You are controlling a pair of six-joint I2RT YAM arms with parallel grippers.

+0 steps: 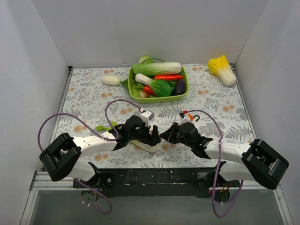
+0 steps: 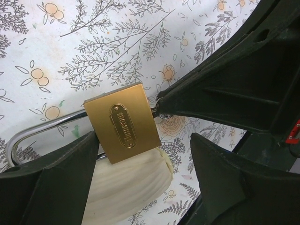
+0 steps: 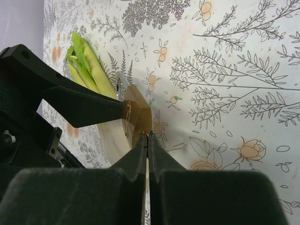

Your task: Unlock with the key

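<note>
The right gripper (image 3: 146, 140), fingers pressed together, touches the brass padlock (image 3: 138, 115) beside a leafy vegetable (image 3: 86, 61).

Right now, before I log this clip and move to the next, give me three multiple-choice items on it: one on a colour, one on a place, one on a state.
1. What colour is the tray?
A red; B green; C blue.

2. Where is the brass padlock?
A inside the tray; B hanging on the back wall; C against the cream vegetable.

3. How do the fingers of the right hand stand?
A pressed together; B spread wide; C out of view.

Answers:
1 B, since the top view shows a green rim.
2 C, since the left wrist view shows the padlock's body overlapping the cream vegetable.
3 A, since the right wrist view shows only a thin slit between the fingers.
</note>
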